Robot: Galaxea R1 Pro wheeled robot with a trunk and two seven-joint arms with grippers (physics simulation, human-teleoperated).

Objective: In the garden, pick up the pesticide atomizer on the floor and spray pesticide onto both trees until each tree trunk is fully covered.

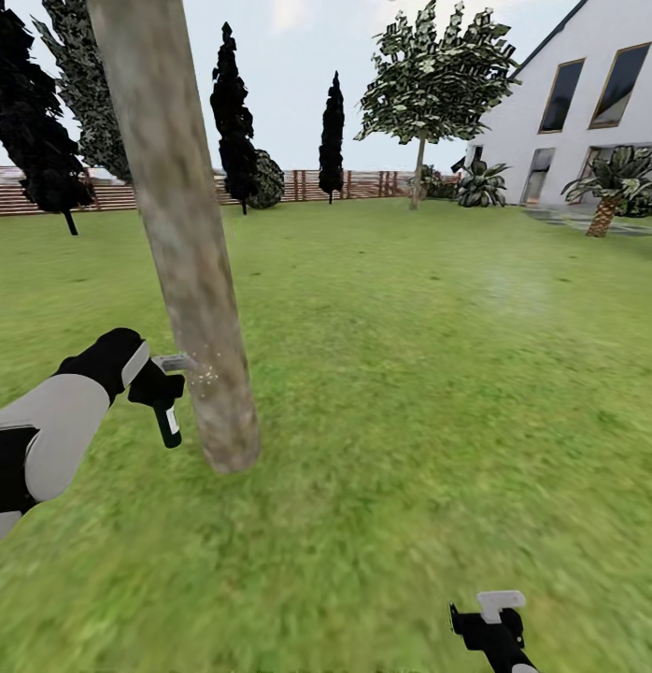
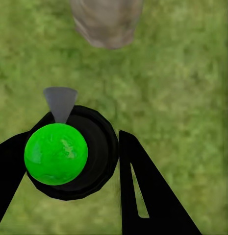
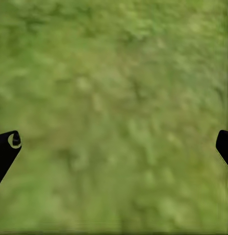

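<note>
Right gripper point(image 1: 489, 624): low over the grass point(image 1: 410, 421), fingers spread wide, holding nothing, parked clear of the work.
Left gripper point(image 1: 156, 381): clamped around the pesticide atomizer point(image 1: 167, 422), keeping its nozzle level at the trunk.
Near tree trunk point(image 1: 181, 243): just beside the nozzle; pale flecks show where spray lands.
Second tree point(image 1: 436, 70): off to the left, only a bit of its base in view, probably next.

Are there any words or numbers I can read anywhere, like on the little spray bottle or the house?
None can be read.
Spray bottle, held in the left tool: it has a white label band, but any print on it is too small to make out.
House: no sign or number shows on its wall.
Fence and tree trunk: no writing.
</note>
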